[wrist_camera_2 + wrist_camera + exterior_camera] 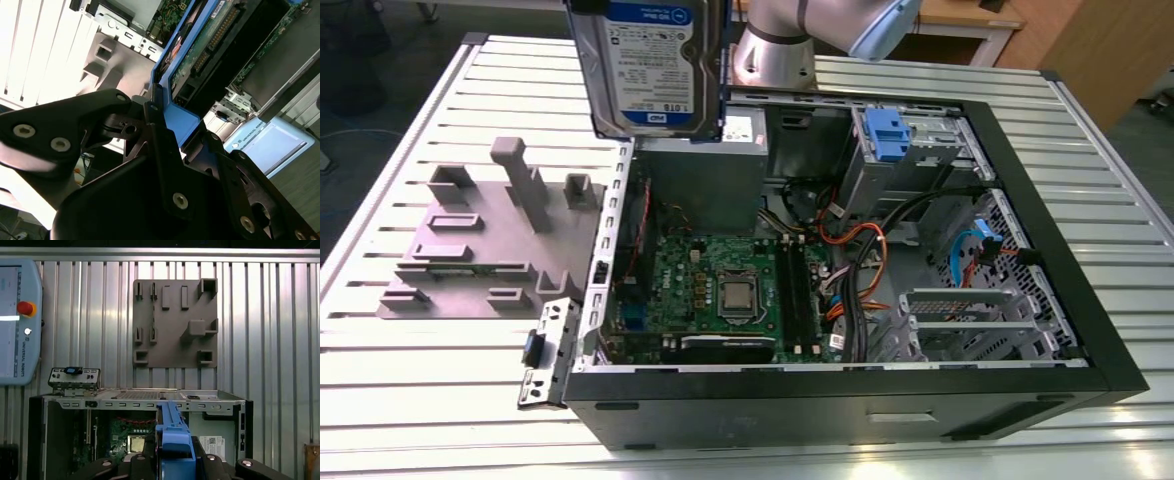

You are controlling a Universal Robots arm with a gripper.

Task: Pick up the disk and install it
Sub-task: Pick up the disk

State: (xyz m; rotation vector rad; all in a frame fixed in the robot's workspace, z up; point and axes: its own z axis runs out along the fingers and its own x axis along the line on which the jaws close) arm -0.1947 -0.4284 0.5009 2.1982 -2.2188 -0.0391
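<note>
Aloft, disk [654,65] with white-and-blue label, fingers [160,145] clamped on its blue carrier frame [182,122], over open computer case [854,390] on slatted desk [427,400]

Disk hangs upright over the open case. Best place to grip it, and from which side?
Grip the disk by the upper end of its blue carrier frame, coming from above. It hangs on edge, label face sideways, so the thin frame fits inside the tool, which is shut on it there.
</note>
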